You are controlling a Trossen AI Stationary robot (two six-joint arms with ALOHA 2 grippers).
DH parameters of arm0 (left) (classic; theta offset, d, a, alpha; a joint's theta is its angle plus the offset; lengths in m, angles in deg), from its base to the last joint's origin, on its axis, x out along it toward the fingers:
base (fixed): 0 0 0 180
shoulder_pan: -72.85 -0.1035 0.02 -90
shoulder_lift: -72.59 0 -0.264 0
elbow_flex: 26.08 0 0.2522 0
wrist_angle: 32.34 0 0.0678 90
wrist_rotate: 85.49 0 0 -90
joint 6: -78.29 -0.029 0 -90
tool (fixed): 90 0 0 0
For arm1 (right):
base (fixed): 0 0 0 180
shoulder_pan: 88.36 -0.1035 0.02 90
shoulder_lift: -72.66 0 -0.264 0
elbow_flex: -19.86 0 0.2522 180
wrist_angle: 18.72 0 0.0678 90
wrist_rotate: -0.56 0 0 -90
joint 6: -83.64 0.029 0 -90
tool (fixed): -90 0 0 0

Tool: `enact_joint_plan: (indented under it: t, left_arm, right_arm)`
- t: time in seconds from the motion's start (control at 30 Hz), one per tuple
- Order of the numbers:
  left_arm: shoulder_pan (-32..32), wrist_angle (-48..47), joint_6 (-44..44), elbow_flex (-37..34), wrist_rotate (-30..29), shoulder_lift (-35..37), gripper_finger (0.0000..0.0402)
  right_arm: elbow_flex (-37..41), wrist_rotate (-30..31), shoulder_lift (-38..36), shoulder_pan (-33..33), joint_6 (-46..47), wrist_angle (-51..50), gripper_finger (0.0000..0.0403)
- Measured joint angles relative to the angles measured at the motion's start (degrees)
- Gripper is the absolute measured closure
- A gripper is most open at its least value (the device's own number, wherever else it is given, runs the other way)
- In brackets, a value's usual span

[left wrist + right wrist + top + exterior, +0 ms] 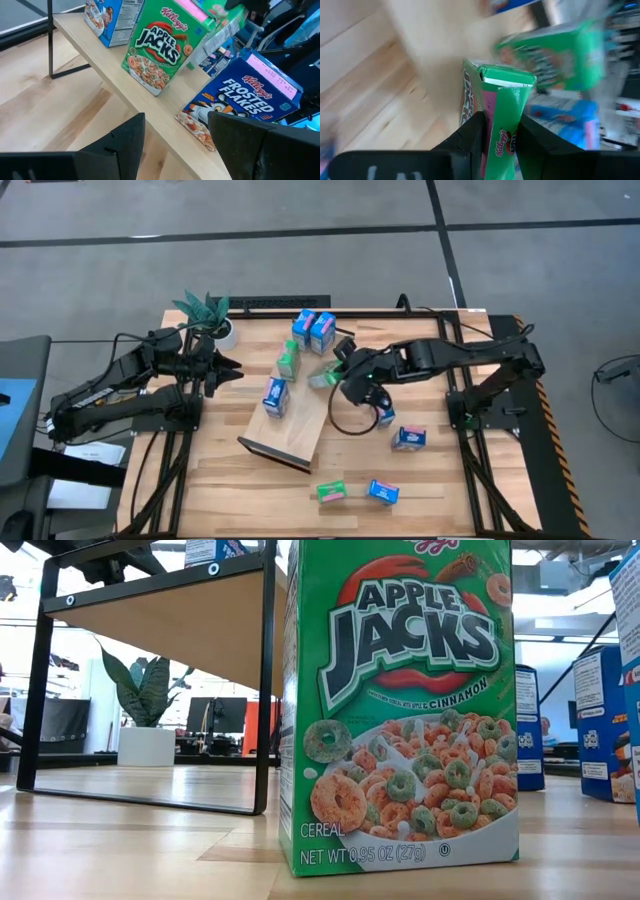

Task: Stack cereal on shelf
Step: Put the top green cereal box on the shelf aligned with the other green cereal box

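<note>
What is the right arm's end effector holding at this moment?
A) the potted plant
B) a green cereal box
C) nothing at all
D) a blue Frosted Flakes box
B: in the right wrist view the right end effector has its two dark fingers clamped on a green cereal box, and the high view shows it above the shelf.

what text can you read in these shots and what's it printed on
"APPLE JACKS", "CINNAMON", "CEREAL", "NET WT 0.95 OZ (27g)": green carton close in the low view.
"Kellogg's APPLE JACKS": green carton on the shelf.
"Kellogg's FROSTED FLAKES": blue carton standing on the shelf.
"Kellogg's": green carton in the right gripper.
Side-panel print on the other cartons: too small.
</note>
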Motion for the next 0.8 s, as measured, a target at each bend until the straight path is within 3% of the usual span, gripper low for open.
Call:
enact_joint_plan:
  t: [0.23, 0.6, 0.8]
  left_arm:
    - [0.0, 0.0, 0.3, 0.0, -0.1, 0.0, 0.0196]
    - [0.0, 0.0, 0.8, 0.0, 0.1, 0.0, 0.0196]
    - [0.0, 0.0, 0.8, 0.0, 0.1, 0.0, 0.0196]
  right_arm:
    - [-0.1, -0.1, 0.4, 0.0, 1.2, 0.1, 0.0261]
    - [0.0, 2.7, 0.0, 0.0, 2.6, 2.1, 0.0179]
    - [0.0, 2.7, 0.0, 0.3, 3.7, 2.9, 0.0168]
